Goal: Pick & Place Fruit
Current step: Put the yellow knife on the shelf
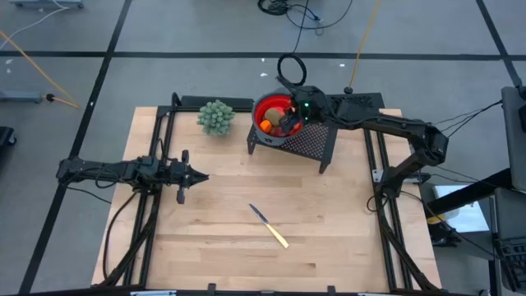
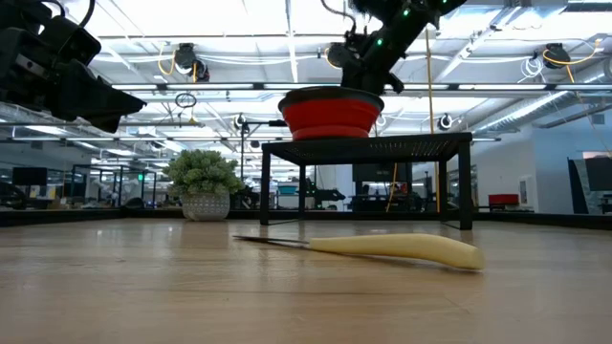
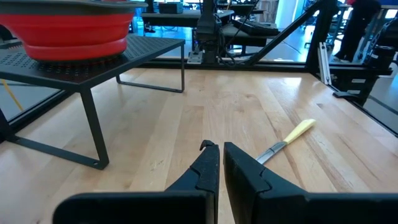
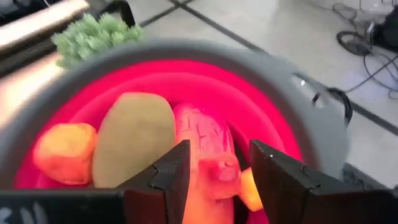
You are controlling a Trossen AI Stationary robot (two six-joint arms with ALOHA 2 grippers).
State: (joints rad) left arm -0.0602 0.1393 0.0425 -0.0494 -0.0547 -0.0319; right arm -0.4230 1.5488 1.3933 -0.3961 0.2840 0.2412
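Right gripper (image 4: 214,174) is hanging over the red bowl (image 1: 265,105), fingers spread apart with a small orange-red piece (image 4: 219,177) sitting in the gap between them; can't tell if it's actually touching either finger. Rest of the fruit is in the bowl too: a brown kiwi-like oval (image 4: 134,140), a longer red one (image 4: 202,134) beside it, an orange chunk (image 4: 65,152) further over. The bowl sits on a black mesh stand (image 1: 308,144) around 12 o'clock on the table (image 1: 214,247). Little green plant (image 1: 216,117) at 11. Knife (image 1: 269,226) lies near the middle. Left gripper (image 1: 197,176) waits at 9 o'clock, fingers pressed together.
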